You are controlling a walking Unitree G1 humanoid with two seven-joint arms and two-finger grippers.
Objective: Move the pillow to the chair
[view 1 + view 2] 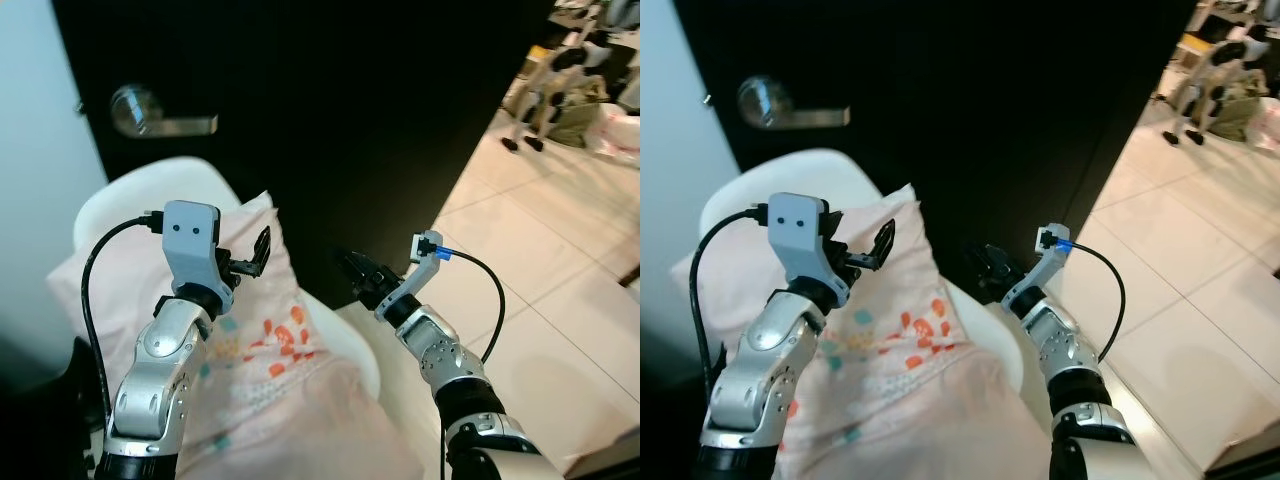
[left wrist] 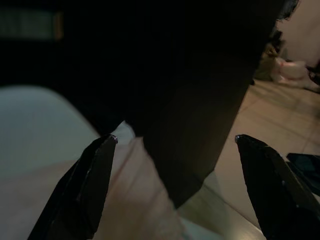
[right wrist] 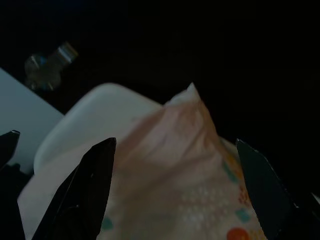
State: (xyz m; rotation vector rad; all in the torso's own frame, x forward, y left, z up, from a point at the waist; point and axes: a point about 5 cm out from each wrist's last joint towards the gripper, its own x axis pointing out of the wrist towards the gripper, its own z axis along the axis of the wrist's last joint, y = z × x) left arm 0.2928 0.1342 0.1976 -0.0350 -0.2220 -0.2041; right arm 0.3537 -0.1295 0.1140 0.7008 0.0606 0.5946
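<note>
A pale pink pillow (image 1: 270, 350) with orange and teal prints lies on the white moulded chair (image 1: 150, 190), leaning against its backrest. My left gripper (image 1: 255, 255) hovers just above the pillow's upper part, open, nothing between its fingers. My right gripper (image 1: 355, 272) is held off the pillow's right edge, over the chair's seat rim (image 1: 365, 345), open and empty. In the right wrist view the pillow (image 3: 190, 150) and the chair back (image 3: 95, 110) lie ahead between the spread fingers (image 3: 87, 190).
A black door (image 1: 330, 110) with a silver lever handle (image 1: 160, 115) stands right behind the chair. White wall at left. Light tiled floor (image 1: 540, 260) opens to the right, with bags and clutter (image 1: 580, 100) at the far right.
</note>
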